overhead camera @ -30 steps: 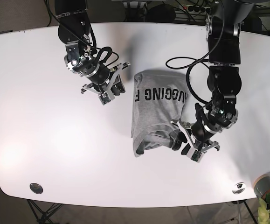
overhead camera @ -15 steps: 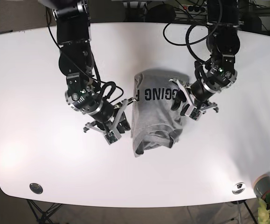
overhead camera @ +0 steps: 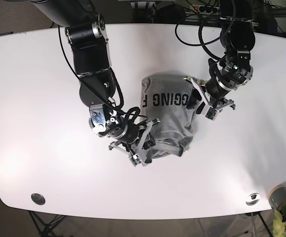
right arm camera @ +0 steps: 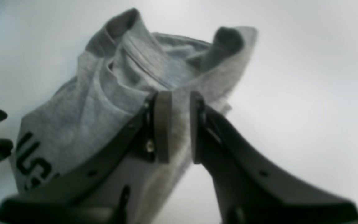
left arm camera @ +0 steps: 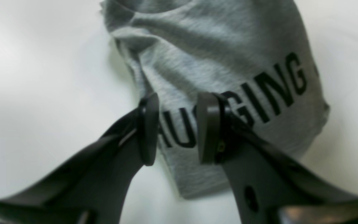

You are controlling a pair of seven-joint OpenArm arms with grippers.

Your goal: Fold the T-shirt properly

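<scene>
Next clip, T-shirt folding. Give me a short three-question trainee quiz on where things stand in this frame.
1. True or false: the T-shirt lies fully spread, sleeves out.
2. Which claw is at the lettered end? A) left claw B) right claw
3. Fill in: both claws have their jaws ____ with grey cloth showing in the gap.

Key: 1 false, it is partly folded and bunched. 2 A. 3 parted.
</scene>
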